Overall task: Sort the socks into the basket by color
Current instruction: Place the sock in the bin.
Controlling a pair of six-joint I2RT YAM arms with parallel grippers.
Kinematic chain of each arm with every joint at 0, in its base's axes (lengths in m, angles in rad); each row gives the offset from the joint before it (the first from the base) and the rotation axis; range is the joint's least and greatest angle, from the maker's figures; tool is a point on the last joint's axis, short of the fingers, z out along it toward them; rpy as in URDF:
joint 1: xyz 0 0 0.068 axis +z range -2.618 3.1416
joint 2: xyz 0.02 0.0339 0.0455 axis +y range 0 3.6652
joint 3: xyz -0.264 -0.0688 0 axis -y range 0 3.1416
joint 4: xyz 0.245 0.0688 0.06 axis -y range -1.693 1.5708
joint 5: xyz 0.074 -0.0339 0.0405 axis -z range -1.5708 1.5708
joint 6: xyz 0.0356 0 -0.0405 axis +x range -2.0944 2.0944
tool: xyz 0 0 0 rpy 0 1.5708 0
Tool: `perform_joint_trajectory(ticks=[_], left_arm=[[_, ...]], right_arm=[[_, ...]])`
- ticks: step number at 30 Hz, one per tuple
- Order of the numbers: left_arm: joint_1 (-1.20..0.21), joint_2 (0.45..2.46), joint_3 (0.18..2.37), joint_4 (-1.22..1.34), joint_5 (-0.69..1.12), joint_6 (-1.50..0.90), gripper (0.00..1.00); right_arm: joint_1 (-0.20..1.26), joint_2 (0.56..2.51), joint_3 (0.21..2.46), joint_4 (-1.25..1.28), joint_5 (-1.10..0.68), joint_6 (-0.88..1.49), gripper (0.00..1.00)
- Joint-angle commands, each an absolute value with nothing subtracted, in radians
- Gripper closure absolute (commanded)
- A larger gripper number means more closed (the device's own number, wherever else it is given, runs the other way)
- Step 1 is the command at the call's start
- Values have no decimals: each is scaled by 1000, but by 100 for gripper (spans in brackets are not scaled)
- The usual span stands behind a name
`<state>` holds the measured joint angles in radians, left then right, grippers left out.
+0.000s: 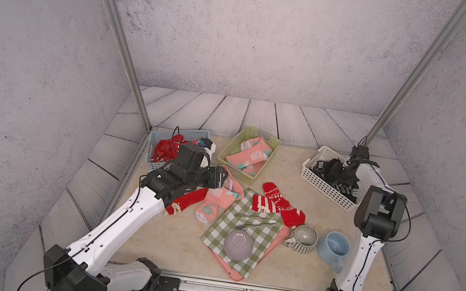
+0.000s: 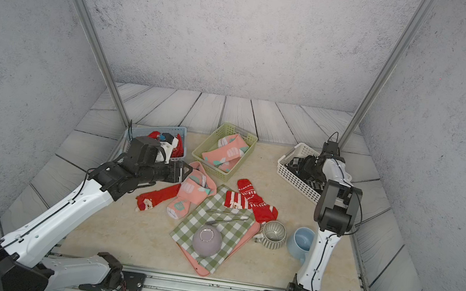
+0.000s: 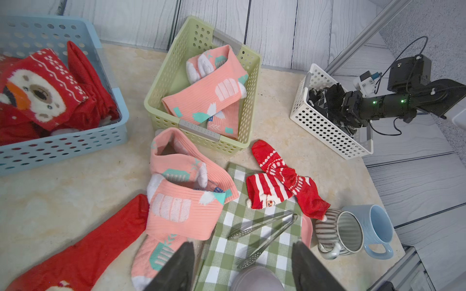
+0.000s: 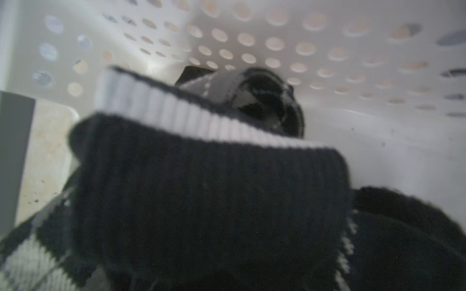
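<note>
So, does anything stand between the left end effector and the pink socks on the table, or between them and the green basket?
Nothing visible does. The open left end effector hovers high above the pink socks, which lie uncovered. They rest beside the green basket; only its near wall must be cleared.

Red socks (image 3: 45,88) are heaped in the blue basket (image 3: 63,148) at the desk's far left corner. 2 pink socks (image 3: 209,95) lie crossed in the green basket (image 3: 161,100) at the far edge. Black socks (image 4: 201,201) fill the white basket (image 3: 327,131) at the far right. Loose mid-desk are 2 overlapping pink ones (image 3: 181,199), 1 red Santa sock (image 3: 95,241) and 2 crossed red ones (image 3: 277,181).
</note>
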<state>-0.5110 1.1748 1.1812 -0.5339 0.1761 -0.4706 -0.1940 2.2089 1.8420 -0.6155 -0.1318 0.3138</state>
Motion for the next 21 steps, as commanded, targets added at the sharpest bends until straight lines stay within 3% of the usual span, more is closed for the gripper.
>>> perform_joint_trajectory(ticks=[1,6,13,21], left_arm=[[-511,1149,1178,-528,169,-472,36],[-511,1133,1169,-541,152,-474,36],[-509,1146,1150,-574,108,-502,30],[-447,1173,1055,-609,46,-624,31]], right_arm=[[-192,2136,1839,-654,-126,313,32],[-186,2080,1836,-662,-118,317,28],[-167,1994,1788,-648,-100,322,1],[-47,1817,1660,-603,-105,351,1]])
